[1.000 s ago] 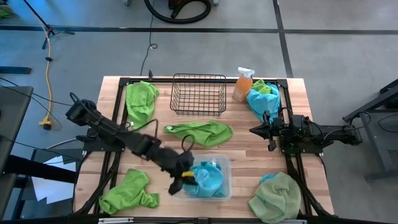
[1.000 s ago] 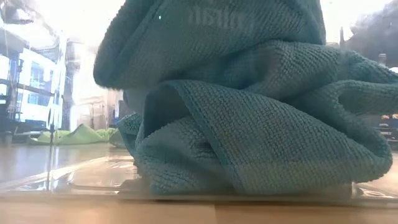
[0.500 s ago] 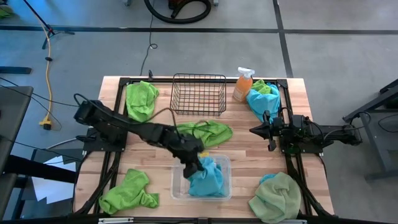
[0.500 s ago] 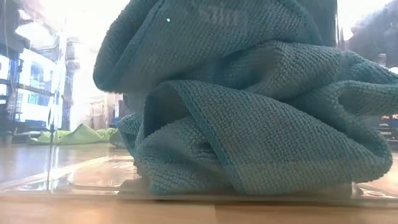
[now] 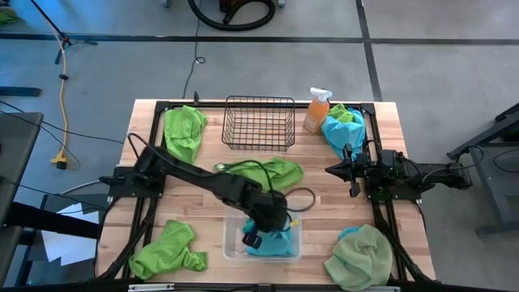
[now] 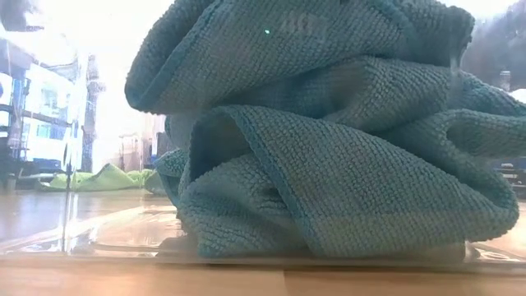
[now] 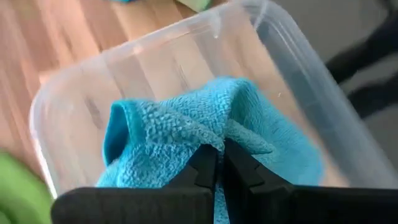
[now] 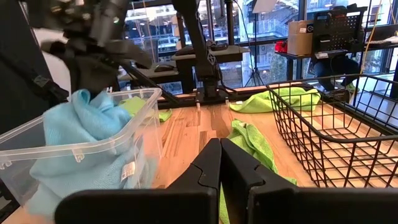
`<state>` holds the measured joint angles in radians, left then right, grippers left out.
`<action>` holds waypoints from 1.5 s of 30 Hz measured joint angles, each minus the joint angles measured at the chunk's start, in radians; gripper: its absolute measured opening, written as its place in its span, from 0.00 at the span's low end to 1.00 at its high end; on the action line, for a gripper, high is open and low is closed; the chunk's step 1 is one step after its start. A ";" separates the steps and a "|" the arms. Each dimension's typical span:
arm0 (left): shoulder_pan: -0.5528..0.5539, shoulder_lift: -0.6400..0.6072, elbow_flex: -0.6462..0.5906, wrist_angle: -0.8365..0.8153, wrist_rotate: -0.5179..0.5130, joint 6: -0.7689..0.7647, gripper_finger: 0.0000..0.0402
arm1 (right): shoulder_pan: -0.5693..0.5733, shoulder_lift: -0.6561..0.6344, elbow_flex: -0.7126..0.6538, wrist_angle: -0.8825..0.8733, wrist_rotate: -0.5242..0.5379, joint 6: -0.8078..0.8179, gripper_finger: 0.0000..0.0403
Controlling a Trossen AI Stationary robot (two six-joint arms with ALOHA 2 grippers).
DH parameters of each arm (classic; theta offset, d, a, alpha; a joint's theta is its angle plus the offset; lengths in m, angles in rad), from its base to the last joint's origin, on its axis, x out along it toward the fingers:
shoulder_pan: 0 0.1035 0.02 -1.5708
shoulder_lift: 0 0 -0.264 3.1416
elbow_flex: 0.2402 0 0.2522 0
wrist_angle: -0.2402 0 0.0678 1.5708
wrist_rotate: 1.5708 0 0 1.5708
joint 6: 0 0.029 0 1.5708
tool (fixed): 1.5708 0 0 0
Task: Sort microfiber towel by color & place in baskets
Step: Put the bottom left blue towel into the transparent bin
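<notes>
The left gripper [image 5: 261, 235] is above the clear plastic tub [image 5: 233, 251] at the near edge of the table [image 5: 324, 186], its fingers pinched together on a fold of the turquoise towel [image 5: 274, 242] that sits bunched inside the tub. In the left wrist view the two dark fingertips [image 7: 208, 163] meet right at a ridge of that cloth; it looks clamped between them, though the contact itself is partly hidden. The low view is almost filled by the same towel, pressed against the tub wall.

The right gripper [image 5: 331, 170] waits at the right side of the table, clenched on nothing.

A lime green towel [image 5: 261, 171] lies between the tub and the black wire basket [image 5: 259, 122], which stands at the far edge. Another lime towel [image 5: 184, 130] lies left of the basket, a third [image 5: 169, 251] at the near left corner. The pale sage towel [image 5: 361, 258] rests at the near right corner. By the orange spray bottle [image 5: 317, 109] lies a second turquoise towel [image 5: 341, 135]
</notes>
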<state>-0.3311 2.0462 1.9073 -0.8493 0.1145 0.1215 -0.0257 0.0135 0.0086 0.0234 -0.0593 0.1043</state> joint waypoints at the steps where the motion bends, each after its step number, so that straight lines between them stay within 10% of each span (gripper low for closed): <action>1: -0.004 0.016 0.013 -0.004 -0.013 0.063 0.00 | 0.000 0.000 0.000 0.000 0.000 0.000 0.00; 8: -0.055 0.076 0.031 -0.033 -0.134 0.601 0.00 | 0.000 0.000 0.000 0.000 0.000 0.000 0.00; 17: -0.062 0.134 0.031 -0.024 -0.153 0.890 0.00 | 0.000 0.000 0.000 0.000 0.000 0.000 0.00; 45: -0.042 0.261 0.030 -0.017 -0.157 0.857 0.10 | 0.000 0.000 0.000 0.000 0.000 0.000 0.00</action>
<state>-0.3733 2.3070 1.9373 -0.8661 -0.0420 0.9783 -0.0256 0.0136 0.0084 0.0234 -0.0593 0.1042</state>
